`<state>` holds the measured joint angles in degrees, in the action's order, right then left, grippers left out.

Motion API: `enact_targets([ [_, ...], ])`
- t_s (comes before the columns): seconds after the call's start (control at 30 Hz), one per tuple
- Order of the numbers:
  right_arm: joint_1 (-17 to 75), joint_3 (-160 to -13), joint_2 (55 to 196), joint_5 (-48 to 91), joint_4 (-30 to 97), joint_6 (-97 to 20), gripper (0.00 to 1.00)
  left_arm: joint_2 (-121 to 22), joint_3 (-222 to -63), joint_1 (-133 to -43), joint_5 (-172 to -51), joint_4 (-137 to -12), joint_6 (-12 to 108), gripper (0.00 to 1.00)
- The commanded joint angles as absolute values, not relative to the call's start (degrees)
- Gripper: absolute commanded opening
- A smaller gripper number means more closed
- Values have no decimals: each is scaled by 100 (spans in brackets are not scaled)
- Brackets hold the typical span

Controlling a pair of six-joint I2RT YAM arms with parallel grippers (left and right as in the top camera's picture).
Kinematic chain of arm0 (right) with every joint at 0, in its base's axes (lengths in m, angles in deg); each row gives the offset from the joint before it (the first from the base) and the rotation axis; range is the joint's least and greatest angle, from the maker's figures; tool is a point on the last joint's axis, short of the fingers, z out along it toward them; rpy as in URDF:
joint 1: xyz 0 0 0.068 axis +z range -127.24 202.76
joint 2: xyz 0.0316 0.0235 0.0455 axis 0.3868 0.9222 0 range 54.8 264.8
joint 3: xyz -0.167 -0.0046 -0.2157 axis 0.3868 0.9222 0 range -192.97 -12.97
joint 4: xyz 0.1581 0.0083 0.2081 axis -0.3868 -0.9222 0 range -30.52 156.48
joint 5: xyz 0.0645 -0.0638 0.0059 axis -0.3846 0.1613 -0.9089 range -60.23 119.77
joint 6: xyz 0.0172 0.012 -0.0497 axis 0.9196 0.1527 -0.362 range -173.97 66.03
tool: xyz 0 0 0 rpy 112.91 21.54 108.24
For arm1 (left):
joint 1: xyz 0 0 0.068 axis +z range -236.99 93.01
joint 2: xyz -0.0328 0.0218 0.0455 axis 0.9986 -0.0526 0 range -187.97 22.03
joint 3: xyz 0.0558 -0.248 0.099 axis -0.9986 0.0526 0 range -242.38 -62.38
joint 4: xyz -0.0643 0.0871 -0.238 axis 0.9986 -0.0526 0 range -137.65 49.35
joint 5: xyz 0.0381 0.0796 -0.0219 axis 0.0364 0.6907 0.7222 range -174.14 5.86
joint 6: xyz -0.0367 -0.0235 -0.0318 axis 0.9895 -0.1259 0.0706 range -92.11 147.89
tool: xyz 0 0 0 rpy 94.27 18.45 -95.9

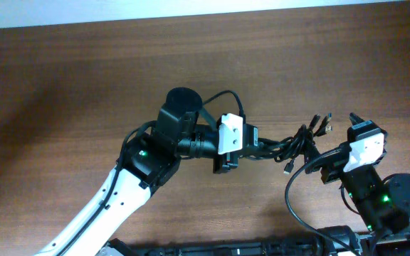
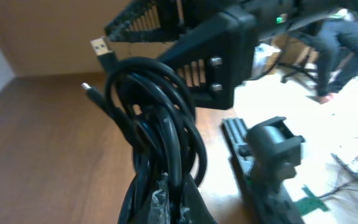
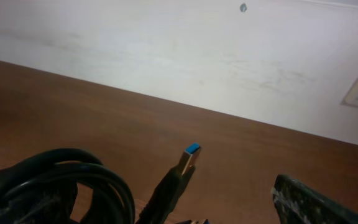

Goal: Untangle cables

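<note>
One bundle of cables [image 1: 291,145] in left end effector [image 1: 260,147].

The overhead view looked straight down on the table [image 1: 62,78] from well above. Both wrist views sat close to the cables [image 2: 160,124], which all three shared.

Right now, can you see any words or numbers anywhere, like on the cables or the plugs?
There is no text I can read in any picture.
The cables: plain black, no print showing.
The plug with a blue tip: no logo or letters visible.
The green board in the left wrist view: any marks on it are too blurred to read.
</note>
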<state>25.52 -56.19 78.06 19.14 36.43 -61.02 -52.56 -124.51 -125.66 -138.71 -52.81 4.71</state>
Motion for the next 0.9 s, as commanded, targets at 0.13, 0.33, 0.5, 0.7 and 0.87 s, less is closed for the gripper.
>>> enact_targets([
  [0.13, 2530, -5702, 7815, 1782, 3665, -5949, 99, -5302, -12446, -12621, -12533, -4558, 773, 0],
  [0.33, 2530, -5702, 7815, 2231, 3598, -5947, 99, -5302, -12446, -12621, -11403, -4564, 1225, 0],
  [0.5, 2530, -5702, 7815, 2838, 3377, -5945, 99, -5302, -12446, -12621, -11526, -4660, 1212, 0],
  [0.7, 2530, -5702, 7815, 2919, 3313, -5947, 99, -5302, -12446, -12621, -11624, -4706, 1136, 0],
  [0.87, 2530, -5702, 7815, 2895, 3211, -5951, 98, -5302, -12446, -12621, -11792, -4577, 1138, 0],
])
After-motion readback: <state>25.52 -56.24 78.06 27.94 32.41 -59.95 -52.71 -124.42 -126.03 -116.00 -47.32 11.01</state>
